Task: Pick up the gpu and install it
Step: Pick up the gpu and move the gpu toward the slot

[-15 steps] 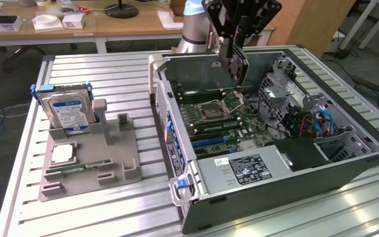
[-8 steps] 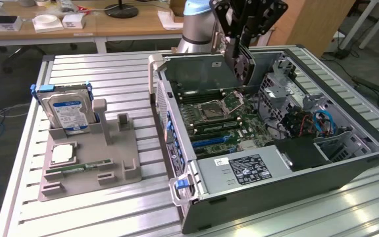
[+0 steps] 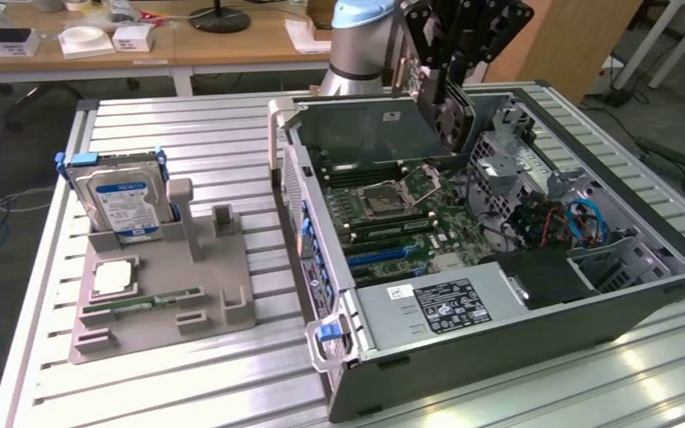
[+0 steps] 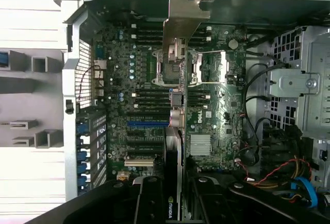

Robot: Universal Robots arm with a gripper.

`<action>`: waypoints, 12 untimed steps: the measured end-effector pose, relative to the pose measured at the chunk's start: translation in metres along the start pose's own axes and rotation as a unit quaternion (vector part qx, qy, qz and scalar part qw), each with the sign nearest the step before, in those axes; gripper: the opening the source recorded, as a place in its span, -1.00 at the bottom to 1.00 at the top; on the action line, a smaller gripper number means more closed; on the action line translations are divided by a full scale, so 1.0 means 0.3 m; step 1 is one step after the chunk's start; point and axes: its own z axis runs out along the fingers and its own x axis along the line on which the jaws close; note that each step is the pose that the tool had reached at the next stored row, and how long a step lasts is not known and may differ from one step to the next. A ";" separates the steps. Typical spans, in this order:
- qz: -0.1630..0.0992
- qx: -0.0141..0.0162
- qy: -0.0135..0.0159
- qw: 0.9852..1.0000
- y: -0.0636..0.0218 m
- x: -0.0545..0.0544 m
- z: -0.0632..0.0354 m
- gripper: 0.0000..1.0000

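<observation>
The gripper, at the upper centre of the exterior frame, is clamped on the one gpu. The card hangs upright over the one open computer case, above its motherboard. At the frame's left, one grey holder carries one hard drive and one processor chip.

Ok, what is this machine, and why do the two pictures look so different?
It is a robot arm with a gripper for a hand. One picture comes from a camera standing off the arm; the other from a camera on its wrist, looking down into an open computer. The gripper holds a gpu, a flat card, above the computer. Beside it on the metal table a grey stand holds a hard drive.
</observation>
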 end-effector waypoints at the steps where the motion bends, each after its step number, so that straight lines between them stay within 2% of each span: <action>1: 0.000 0.000 0.000 1.000 0.000 -0.006 0.000 -0.48; 12: 0.000 0.000 0.000 1.000 0.000 -0.078 0.004 -0.48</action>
